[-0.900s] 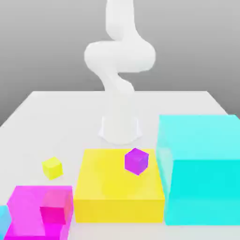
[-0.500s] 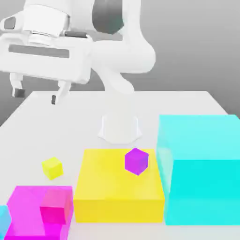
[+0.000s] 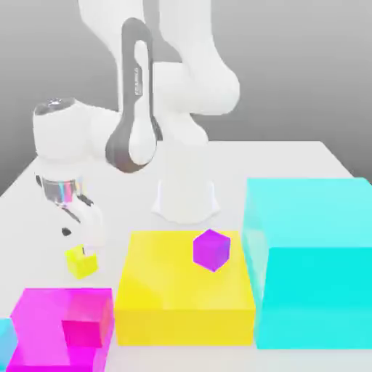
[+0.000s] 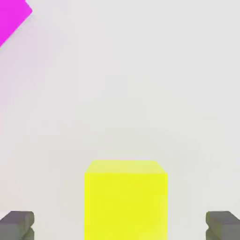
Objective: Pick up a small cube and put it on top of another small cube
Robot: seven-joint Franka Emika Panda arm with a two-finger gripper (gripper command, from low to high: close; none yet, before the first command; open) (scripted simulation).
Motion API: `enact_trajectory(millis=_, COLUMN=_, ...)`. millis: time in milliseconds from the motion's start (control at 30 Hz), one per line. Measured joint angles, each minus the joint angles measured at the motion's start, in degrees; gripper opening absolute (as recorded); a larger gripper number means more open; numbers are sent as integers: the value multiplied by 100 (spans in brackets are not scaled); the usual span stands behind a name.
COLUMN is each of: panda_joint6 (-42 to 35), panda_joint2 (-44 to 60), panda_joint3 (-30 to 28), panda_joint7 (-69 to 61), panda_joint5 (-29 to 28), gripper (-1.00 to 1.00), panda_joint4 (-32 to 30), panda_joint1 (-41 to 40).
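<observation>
Exterior view, from its left: the white two-finger gripper [image 3: 75, 231] hangs wide open just above the tiny bright-yellow cube [image 3: 81, 261] on the table. Nothing is grasped yet; closing, lifting and stacking onto the small purple cube [image 3: 211, 250] remain.

The arm swung down from high at the exterior view's left, and the gripper [image 3: 78, 236] dropped to sit open just above the small cube [image 3: 81, 262].
</observation>
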Motion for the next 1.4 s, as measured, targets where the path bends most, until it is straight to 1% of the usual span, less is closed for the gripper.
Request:
enact_trajectory(millis=67, panda_joint6=335, panda_joint2=410, panda_joint3=488, panda_joint7=-160, panda_joint5=199, gripper=0, panda_joint4=77, panda_joint1=-449)
enact_trajectory(millis=100, panda_joint6=503, panda_joint2=610, panda_joint3=683, panda_joint7=-197, panda_joint5=229, gripper=-100, panda_joint4=112, panda_joint1=-643)
enact_trajectory(millis=267, panda_joint6=502, panda_joint2=610, panda_joint3=684, panda_joint7=-182, panda_joint5=214, gripper=-100, panda_joint4=112, panda_joint1=-647)
enact_trajectory(millis=300, panda_joint6=587, panda_joint2=710, panda_joint3=781, panda_joint7=-191, panda_joint5=217, gripper=-100, panda_joint4=129, panda_joint1=-746)
enact_trajectory(millis=367, panda_joint6=438, panda_joint2=529, panda_joint3=655, panda_joint7=-132, panda_joint5=157, gripper=-100, panda_joint4=96, panda_joint1=-629)
enact_trajectory(millis=433, panda_joint6=152, panda_joint2=174, panda_joint3=371, panda_joint7=72, panda_joint5=-103, gripper=-100, panda_joint4=25, panda_joint1=-406)
enact_trajectory(millis=500, panda_joint6=-168, panda_joint2=-229, panda_joint3=182, panda_joint7=362, panda_joint5=-504, gripper=-100, panda_joint4=-55, panda_joint1=-325)
enact_trajectory(millis=567, panda_joint6=-498, panda_joint2=-642, panda_joint3=114, panda_joint7=597, panda_joint5=-846, gripper=-100, panda_joint4=-135, panda_joint1=-373)
enact_trajectory(millis=600, panda_joint6=-662, panda_joint2=-822, panda_joint3=98, panda_joint7=672, panda_joint5=-949, gripper=-100, panda_joint4=-152, panda_joint1=-411)
enact_trajectory(millis=633, panda_joint6=-813, panda_joint2=-860, panda_joint3=117, panda_joint7=702, panda_joint5=-925, gripper=-100, panda_joint4=-41, panda_joint1=-441)
enact_trajectory(millis=800, panda_joint6=-1533, panda_joint2=-623, panda_joint3=368, panda_joint7=859, panda_joint5=-645, gripper=-100, panda_joint4=896, panda_joint1=-263)
enact_trajectory(millis=967, panda_joint6=-2240, panda_joint2=-276, panda_joint3=470, panda_joint7=1183, panda_joint5=-560, gripper=-100, panda_joint4=1932, panda_joint1=-89)
enact_trajectory(millis=1167, panda_joint6=-3080, panda_joint2=132, panda_joint3=595, panda_joint7=1693, panda_joint5=-624, gripper=-100, panda_joint4=3175, panda_joint1=90)
enact_trajectory(millis=1400, panda_joint6=-4047, panda_joint2=574, panda_joint3=750, panda_joint7=2366, panda_joint5=-825, gripper=-100, panda_joint4=4619, panda_joint1=383)
